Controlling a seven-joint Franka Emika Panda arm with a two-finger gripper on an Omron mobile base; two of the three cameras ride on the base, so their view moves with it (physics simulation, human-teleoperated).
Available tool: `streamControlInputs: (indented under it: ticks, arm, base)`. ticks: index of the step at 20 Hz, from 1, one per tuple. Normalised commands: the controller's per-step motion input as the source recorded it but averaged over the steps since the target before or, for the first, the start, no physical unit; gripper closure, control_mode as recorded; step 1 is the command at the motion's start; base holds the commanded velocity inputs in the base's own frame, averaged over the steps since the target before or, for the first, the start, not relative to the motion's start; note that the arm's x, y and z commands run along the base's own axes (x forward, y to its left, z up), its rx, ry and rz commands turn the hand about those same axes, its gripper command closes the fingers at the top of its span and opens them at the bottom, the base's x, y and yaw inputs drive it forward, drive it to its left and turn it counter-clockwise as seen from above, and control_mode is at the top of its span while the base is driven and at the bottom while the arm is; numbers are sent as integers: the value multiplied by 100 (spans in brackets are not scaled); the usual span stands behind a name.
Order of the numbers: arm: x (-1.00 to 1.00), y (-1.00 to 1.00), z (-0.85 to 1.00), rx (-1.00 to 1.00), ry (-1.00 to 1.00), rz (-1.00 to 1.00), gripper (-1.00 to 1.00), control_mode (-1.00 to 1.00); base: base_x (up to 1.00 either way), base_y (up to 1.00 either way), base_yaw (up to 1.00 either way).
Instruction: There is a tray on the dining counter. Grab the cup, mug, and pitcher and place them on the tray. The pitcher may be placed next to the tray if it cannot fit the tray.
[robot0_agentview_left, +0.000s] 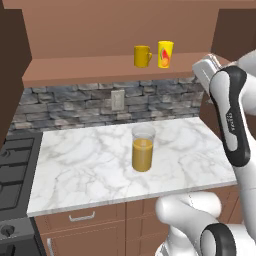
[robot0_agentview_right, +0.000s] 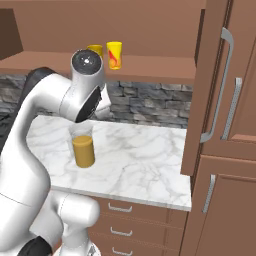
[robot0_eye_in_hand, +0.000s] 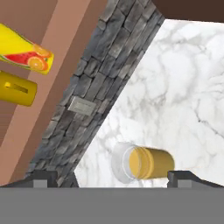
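Note:
The glass pitcher of orange juice stands upright in the middle of a marble kitchen counter. On the wooden shelf above it are the plain yellow mug and, to its right, the yellow cup with a red-orange mark. My gripper is open and empty, held high above the counter. In the rolled hand view the pitcher lies just ahead of the fingertips, with the cup and mug at upper left. The tray and the dining counter are out of view.
A black stove adjoins the counter's left end. A tall wooden cabinet with long handles stands at its right end. A stone backsplash with a wall outlet runs behind, and wooden drawers sit below.

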Motion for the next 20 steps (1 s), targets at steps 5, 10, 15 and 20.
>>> streamControlInputs:
  ticks: [5, 10, 15, 20]
  arm:
    - [7, -6, 39, 15, -8, 0, -100, -100]
    - [18, 0, 35, 15, -9, 0, -100, -100]
    - [24, 0, 38, 12, -4, 0, -100, -100]
    - [42, 0, 37, 9, 0, 0, -100, -100]
  base:
    - [0, 0, 0]
    - [0, 0, 0]
    - [0, 0, 0]
    - [0, 0, 0]
